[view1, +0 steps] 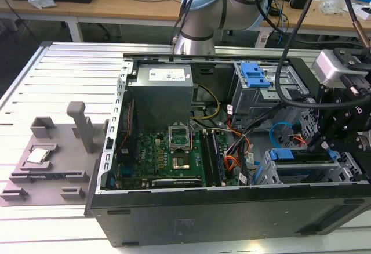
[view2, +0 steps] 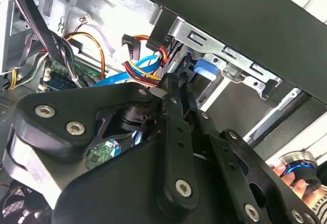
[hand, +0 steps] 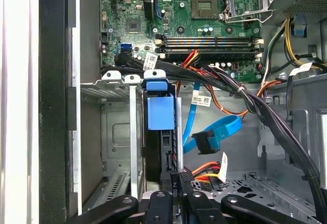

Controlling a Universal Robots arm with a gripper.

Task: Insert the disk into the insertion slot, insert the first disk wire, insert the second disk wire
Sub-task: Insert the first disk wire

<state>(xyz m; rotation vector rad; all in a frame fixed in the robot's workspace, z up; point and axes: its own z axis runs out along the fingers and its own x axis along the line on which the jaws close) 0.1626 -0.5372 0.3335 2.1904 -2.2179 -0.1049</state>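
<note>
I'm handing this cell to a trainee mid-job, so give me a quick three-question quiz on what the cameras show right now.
1. True or false: the disk already sits in the insertion slot.
2. The black connector on the blue cable is: A) plugged into the disk; B) hanging loose beside the slot; C) lying outside the case.
3. Fill in: the gripper is at the end of the disk's carrier, whose colour is ___.
Key: 1 true; 2 B; 3 blue.
</note>
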